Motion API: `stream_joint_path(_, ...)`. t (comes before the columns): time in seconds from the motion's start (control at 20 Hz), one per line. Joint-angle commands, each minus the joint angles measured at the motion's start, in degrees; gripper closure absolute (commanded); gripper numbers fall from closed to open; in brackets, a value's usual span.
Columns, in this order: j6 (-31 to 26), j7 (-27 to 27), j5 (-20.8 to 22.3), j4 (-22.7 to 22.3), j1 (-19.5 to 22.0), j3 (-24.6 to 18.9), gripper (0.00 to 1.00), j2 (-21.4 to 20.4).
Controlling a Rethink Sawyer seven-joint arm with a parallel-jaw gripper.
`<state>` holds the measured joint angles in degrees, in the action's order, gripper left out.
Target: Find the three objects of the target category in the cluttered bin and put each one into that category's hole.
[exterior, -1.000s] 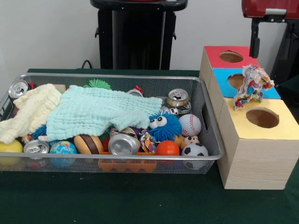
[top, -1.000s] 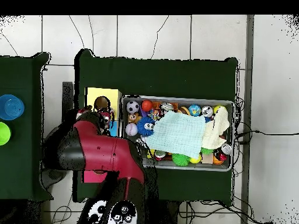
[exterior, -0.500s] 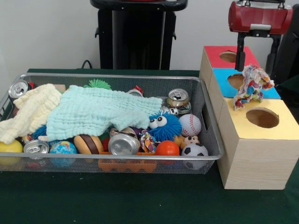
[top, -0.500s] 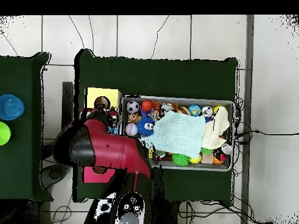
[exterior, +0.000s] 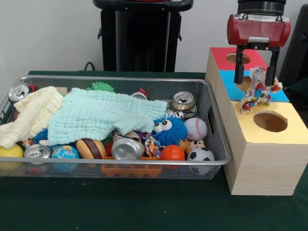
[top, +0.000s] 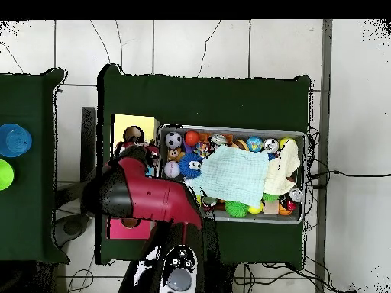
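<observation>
One box bears three holes: red, blue, yellow. One rope toy lies on its blue hole. Left of the box, the bin holds five cans and two cloths. The gripper has come down, spread, astride the toy.

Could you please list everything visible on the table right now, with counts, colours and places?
Wire bin: one, silver, on green table.
Cloths: two, mint and cream, draped over bin contents.
Cans: five visible, silver, in bin.
Fuzzy toy: one, blue, googly eyes, in bin.
Baseball: one, white, in bin.
Soccer ball: one, in bin.
Box: one, red, blue, yellow tops, each holed.
Rope toy: one, multicoloured, at blue hole.
End effector: one, open, straddling rope toy.
</observation>
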<state>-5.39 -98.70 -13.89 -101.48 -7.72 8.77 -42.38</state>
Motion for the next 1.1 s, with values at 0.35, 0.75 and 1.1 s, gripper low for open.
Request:
stream_joint_path(0.35,2.79,-10.57,1.31,-5.04,2.77,-7.55,0.0,2.8)
stream_joint_path(0.75,0.56,-8.91,1.91,-5.37,4.77,-9.89,1.0,2.38)
stream_joint_path(1.1,-0.26,-8.06,2.47,-5.39,5.8,-11.01,1.0,2.22)
